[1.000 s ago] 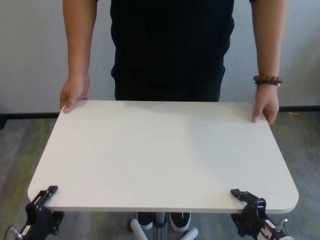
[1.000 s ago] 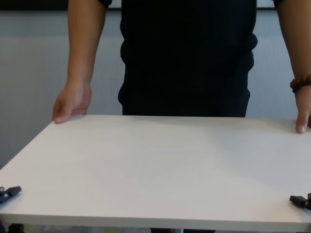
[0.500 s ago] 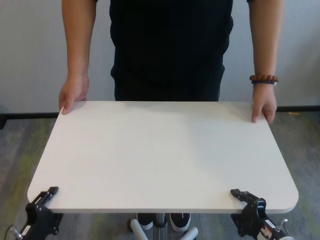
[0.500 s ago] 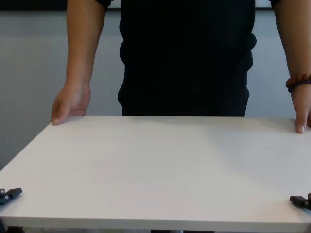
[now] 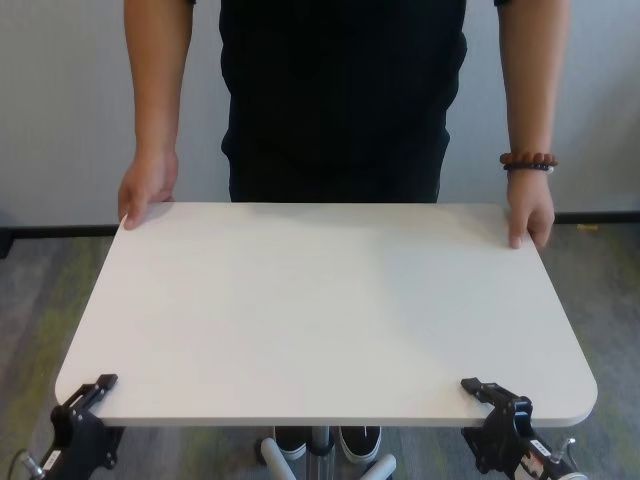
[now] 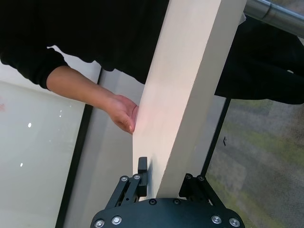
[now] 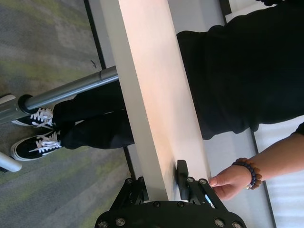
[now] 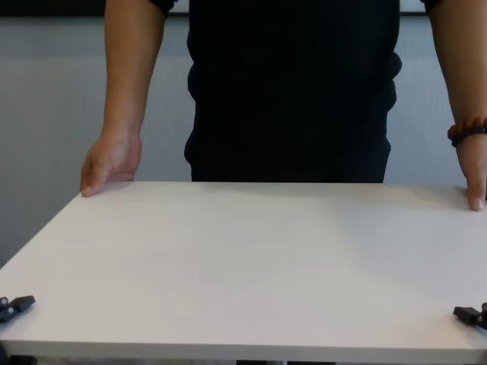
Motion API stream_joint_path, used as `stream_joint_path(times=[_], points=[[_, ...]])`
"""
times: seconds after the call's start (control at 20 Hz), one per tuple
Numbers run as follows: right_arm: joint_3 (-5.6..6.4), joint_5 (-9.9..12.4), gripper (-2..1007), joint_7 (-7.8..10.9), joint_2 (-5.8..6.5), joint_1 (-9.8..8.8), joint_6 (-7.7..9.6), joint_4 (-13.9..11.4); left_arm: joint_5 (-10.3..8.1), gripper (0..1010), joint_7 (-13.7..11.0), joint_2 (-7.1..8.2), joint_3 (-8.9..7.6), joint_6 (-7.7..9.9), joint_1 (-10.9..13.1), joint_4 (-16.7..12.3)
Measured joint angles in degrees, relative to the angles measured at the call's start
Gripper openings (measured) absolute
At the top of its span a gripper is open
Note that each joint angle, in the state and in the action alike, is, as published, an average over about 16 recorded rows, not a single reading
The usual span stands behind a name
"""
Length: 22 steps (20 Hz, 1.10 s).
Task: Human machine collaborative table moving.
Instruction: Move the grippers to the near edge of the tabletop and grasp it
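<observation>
The white table (image 5: 320, 310) fills the middle of the head view and the chest view (image 8: 251, 266). The human (image 5: 340, 90) in a black top stands at its far side, one hand (image 5: 148, 185) on each far corner and a beaded bracelet (image 5: 529, 160) on the right-hand wrist. My left gripper (image 5: 95, 395) is shut on the near left edge. The left wrist view shows its black jaws clamped on either face of the tabletop (image 6: 180, 95). My right gripper (image 5: 482, 395) is shut on the near right edge, with the tabletop (image 7: 156, 95) between its jaws in the right wrist view.
The silver pedestal pole (image 7: 66, 92) runs under the tabletop to base legs (image 5: 275, 455) on grey-green carpet. The person's black and white shoes (image 7: 35, 137) stand close to the base. A pale wall is behind the person.
The person's braceleted hand shifted slightly along the far right corner. The table's far edge moved a touch. Both grippers stay clamped at the same near corners.
</observation>
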Motion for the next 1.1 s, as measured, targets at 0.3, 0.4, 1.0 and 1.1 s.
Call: stream_joint_path(times=[0.3,0.4,1.0,1.1], points=[[0.00,0.0,296,0.00,0.00,0.00,0.00,0.0,0.00,325,0.0,0.00,0.00,0.00,0.0,0.0],[0.00,0.0,296,0.00,0.00,0.00,0.00,0.0,0.01,312,0.0,0.00,0.00,0.00,0.0,0.0],[0.00,0.0,295,0.00,0.00,0.00,0.00,0.0,0.03,274,-0.1,0.00,0.00,0.01,0.0,0.0],[0.00,0.0,295,0.00,0.00,0.00,0.00,0.0,0.03,274,-0.1,0.00,0.00,0.01,0.0,0.0]])
